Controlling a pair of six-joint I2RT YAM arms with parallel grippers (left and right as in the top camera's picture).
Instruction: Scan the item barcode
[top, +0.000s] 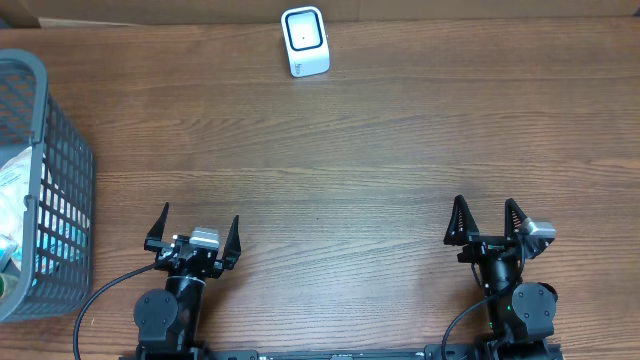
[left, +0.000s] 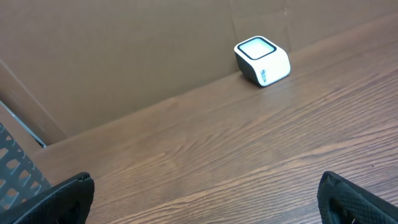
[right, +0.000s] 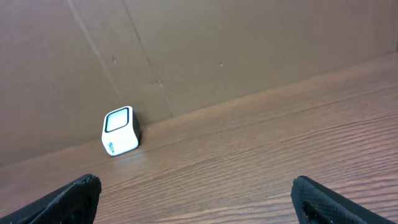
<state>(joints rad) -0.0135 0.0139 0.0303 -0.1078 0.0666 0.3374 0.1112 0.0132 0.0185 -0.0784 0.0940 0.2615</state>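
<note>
A small white barcode scanner (top: 305, 41) with a pale, dark-rimmed window stands at the far edge of the wooden table, against a brown cardboard wall; it also shows in the left wrist view (left: 262, 61) and the right wrist view (right: 119, 130). Packaged items (top: 18, 215) lie inside the grey basket at the left. My left gripper (top: 196, 228) rests near the front edge, open and empty, its fingertips (left: 65, 196) wide apart. My right gripper (top: 486, 215) sits at the front right, also open and empty, with its fingertips (right: 323, 199) spread over bare wood.
A grey mesh basket (top: 62, 190) stands at the table's left edge, its corner just visible in the left wrist view (left: 15, 174). The brown cardboard wall (left: 124, 56) closes off the far side.
</note>
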